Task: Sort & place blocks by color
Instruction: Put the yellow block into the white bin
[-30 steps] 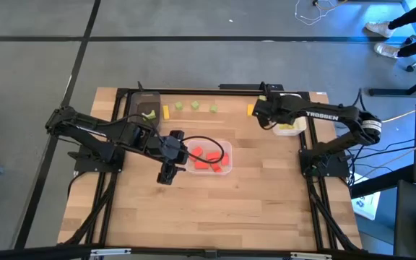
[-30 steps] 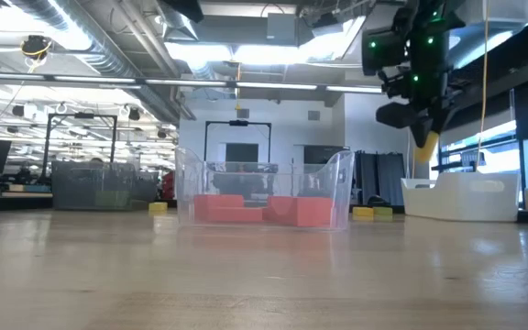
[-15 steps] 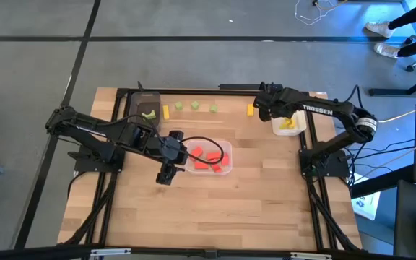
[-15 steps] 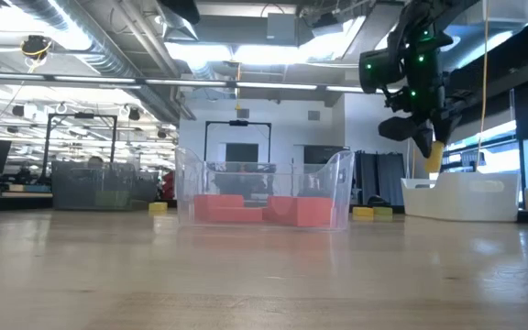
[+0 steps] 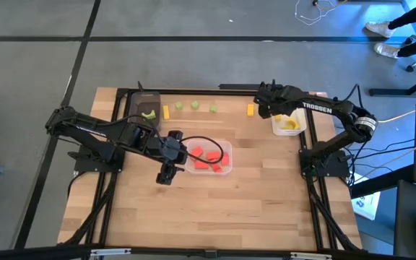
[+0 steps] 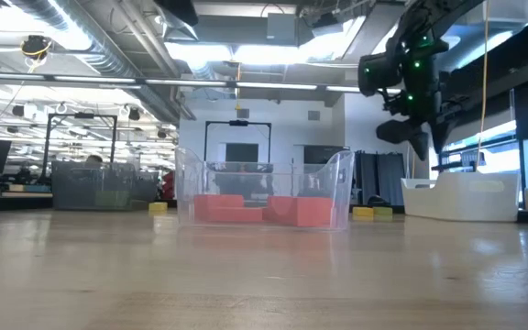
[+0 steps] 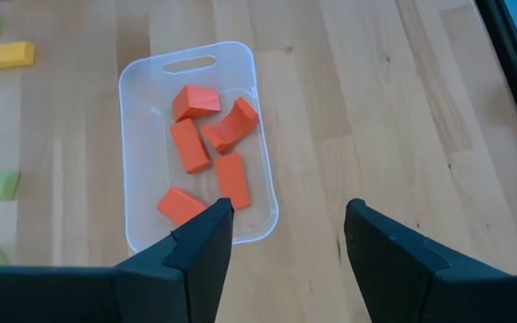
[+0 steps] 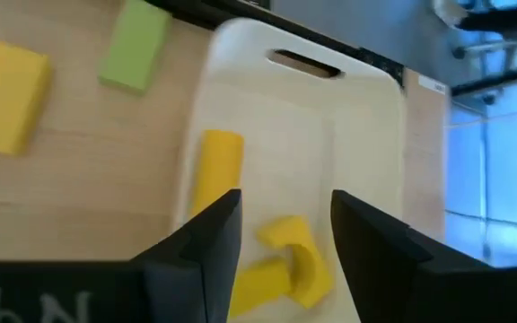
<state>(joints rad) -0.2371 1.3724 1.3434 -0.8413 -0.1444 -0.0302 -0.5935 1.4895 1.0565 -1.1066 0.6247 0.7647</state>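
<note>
Near the table's middle, the left gripper (image 5: 166,175) hangs just left of the clear tray (image 5: 225,160), its fingers (image 7: 200,256) apart and holding nothing. That tray holds five red blocks (image 7: 215,158). Farther back on the right, the right gripper (image 5: 266,110) hovers at the left edge of the white tray (image 5: 301,127), its fingers (image 8: 200,247) apart and empty. Yellow blocks (image 8: 276,256) lie in the white tray. Along the far edge, green blocks (image 5: 195,107) sit loose on the wood, with a yellow block (image 5: 166,111) beside the dark tray (image 5: 137,103) at far left and another yellow block (image 5: 250,110) beside the right gripper.
</note>
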